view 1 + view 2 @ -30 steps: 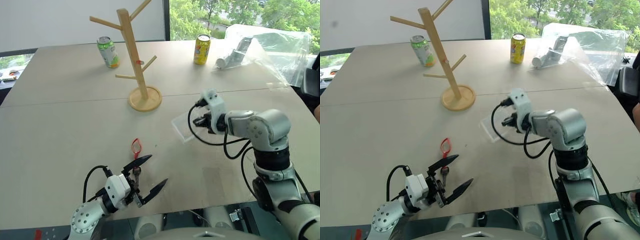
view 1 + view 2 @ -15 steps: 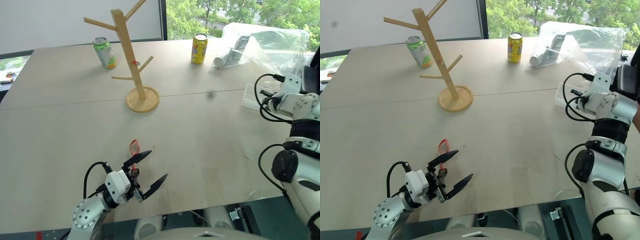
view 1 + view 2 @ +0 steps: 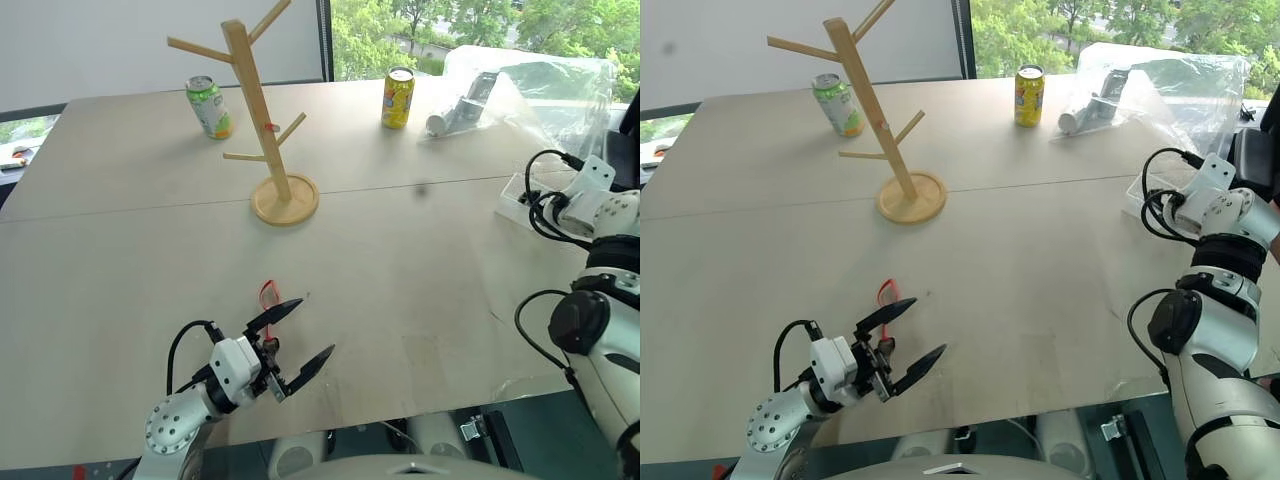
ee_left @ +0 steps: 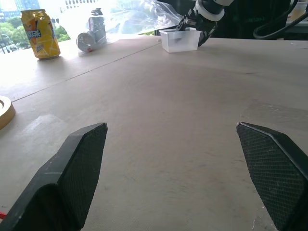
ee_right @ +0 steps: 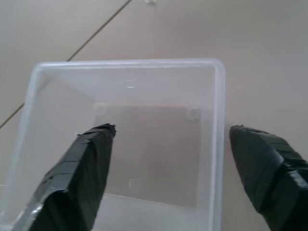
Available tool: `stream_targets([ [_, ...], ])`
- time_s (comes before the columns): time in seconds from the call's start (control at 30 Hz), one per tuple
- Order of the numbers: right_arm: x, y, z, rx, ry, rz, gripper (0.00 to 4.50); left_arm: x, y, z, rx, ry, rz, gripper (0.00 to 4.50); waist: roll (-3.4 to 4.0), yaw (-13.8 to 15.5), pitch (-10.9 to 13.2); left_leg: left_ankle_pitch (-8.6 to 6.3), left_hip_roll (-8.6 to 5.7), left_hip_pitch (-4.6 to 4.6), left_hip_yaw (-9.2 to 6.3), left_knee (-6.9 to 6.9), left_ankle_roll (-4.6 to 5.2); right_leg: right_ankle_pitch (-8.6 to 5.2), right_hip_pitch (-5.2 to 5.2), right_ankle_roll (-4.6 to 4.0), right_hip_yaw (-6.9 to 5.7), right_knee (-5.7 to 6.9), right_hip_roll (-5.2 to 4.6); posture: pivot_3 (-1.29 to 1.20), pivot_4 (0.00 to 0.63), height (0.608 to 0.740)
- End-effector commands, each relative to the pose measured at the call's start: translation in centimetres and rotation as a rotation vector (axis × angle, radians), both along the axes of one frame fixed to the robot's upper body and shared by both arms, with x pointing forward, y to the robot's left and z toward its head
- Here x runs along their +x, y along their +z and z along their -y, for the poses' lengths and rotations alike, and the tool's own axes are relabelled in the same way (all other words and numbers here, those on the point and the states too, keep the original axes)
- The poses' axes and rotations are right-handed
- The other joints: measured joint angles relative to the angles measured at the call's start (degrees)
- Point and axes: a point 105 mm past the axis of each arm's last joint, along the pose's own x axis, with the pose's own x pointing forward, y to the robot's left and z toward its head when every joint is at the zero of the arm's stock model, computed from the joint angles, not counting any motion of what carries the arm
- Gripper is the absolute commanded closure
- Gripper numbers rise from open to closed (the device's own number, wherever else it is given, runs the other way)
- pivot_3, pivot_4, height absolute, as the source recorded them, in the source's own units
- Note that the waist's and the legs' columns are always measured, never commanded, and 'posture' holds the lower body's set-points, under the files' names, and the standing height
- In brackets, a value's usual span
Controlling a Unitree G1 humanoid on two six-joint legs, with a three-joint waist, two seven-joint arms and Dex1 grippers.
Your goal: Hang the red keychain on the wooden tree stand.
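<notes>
Change since earlier: right gripper [image 5: 163, 168] swung from mid-table out to the right edge, carrying the clear plastic box [image 5: 130, 139] along; box now set down there; left gripper [image 3: 290, 338] unmoved.
Right fingers: spread wide, one finger [image 5: 89, 168] inside the box, the other outside its wall; parted from the wall, nothing gripped as far as can be seen.
Left fingers: fully apart, black tips pointing across the table [image 3: 420, 260], holding nothing.
Red keychain [image 3: 268, 295]: flat on the table just beyond the upper left fingertip; red loop toward the stand, the strap and dark fob showing between the open left fingers.
Wooden tree stand [image 3: 262, 120]: upright on its round base, well apart from the keychain, toward the far side; pegs bare except a small red mark on the pole beside one peg.
Step in hand: clearing done, judging by the box parked aside; pickup of the keychain not yet begun.
Next move calls for: bringing the left jaws down around the thin loop and closing on it, then lifting it high enough to drop the loop over an angled peg; thin flat loop likely hard to pinch off the wood.
Writing: green can [image 3: 211, 104] and yellow can [image 3: 397, 97] at the far side, print too small to read; plastic bag [image 3: 540, 90] with a grey object at far right, no legible label.
</notes>
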Motion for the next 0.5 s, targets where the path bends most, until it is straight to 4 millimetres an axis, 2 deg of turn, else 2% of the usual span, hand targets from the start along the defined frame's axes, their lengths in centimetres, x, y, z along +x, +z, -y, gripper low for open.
stream_targets([
  [0.03,-0.2,3.7,0.7,-0.125,0.044,0.119,0.01,0.2,1.5,0.0,-0.041,0.034,0.027,0.00,0.00,-0.01,0.00,0.00,0.00,0.00,0.01,0.00,0.01,0.00,0.00,0.00,0.02,0.00,0.00,0.00,0.150,0.740],
  [0.17,-1.3,8.2,1.7,-0.345,0.104,0.200,0.01,0.6,2.9,0.2,-0.107,0.085,0.009,0.00,0.09,0.22,0.05,-0.01,-0.02,-0.01,0.02,0.01,0.02,0.00,0.00,0.01,0.02,0.00,-0.05,0.00,0.150,0.740],
  [0.23,-1.5,9.4,0.8,-0.389,0.194,0.246,0.01,0.9,3.2,0.1,-0.129,0.114,-0.008,0.00,0.09,0.17,0.05,-0.02,-0.02,0.00,0.02,0.02,0.03,0.00,0.00,0.01,0.03,0.00,-0.05,0.00,0.150,0.740],
  [0.3,-1.7,10.0,-1.6,-0.402,0.366,0.312,0.01,1.1,3.5,0.0,-0.151,0.142,-0.022,0.00,0.09,-0.01,0.05,-0.02,0.00,0.03,0.00,0.01,0.03,-0.04,0.01,0.05,0.02,-0.01,-0.01,0.00,0.150,0.740],
  [0.37,-2.7,10.2,-5.1,-0.467,0.595,0.457,0.01,1.8,3.9,0.0,-0.182,0.201,-0.051,0.00,0.04,-0.07,0.02,-0.03,0.06,0.13,0.01,0.01,0.04,-0.12,0.07,0.18,0.05,-0.01,0.08,0.00,0.150,0.740],
  [0.4,-3.6,9.9,-6.8,-0.498,0.714,0.525,0.01,2.2,4.2,-0.1,-0.185,0.244,-0.055,0.00,0.03,0.00,0.01,-0.04,0.08,0.15,-0.05,0.00,0.05,-0.13,0.11,0.21,0.02,-0.02,0.11,0.00,0.150,0.740],
  [0.47,-6.2,8.4,-10.1,-0.448,0.948,0.625,0.01,3.0,5.2,-0.4,-0.228,0.344,-0.066,0.00,0.03,0.20,0.01,-0.04,0.10,0.15,-0.13,0.00,0.06,-0.14,0.16,0.24,-0.02,-0.04,0.13,0.00,0.150,0.740],
  [0.5,-7.3,7.9,-10.9,-0.418,1.020,0.659,0.01,3.1,5.7,-0.5,-0.245,0.382,-0.069,0.00,0.03,0.23,0.02,-0.04,0.09,0.14,-0.12,0.00,0.06,-0.14,0.16,0.26,-0.01,-0.04,0.13,0.00,0.150,0.740],
])
